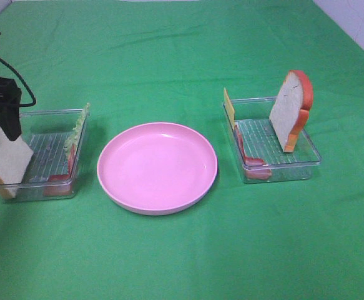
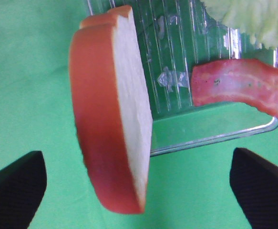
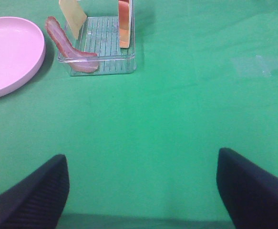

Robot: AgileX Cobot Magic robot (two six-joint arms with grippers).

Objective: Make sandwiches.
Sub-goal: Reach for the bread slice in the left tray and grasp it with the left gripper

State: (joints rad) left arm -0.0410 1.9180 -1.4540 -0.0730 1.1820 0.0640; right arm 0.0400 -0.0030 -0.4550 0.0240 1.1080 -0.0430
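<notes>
A: Largest part?
B: Bread (image 2: pixel 124 95): white face, orange-brown crust, on edge in the tray (image 1: pixel 50 113) left of the plate (image 1: pixel 110 187). A second slice (image 1: pixel 289 112) stands right of the plate. Probably light and stiff; pinch across the flat faces.
A: Grippers?
B: Left gripper (image 2: pixel 136 157) gapes either side of the bread, touching nothing. Right gripper (image 3: pixel 141 157) open, empty.
A: Smaller parts?
B: Lettuce (image 1: pixel 78 128), bacon (image 2: pixel 243 88), cheese (image 1: pixel 229 107): thin, likely limp; take an edge.
</notes>
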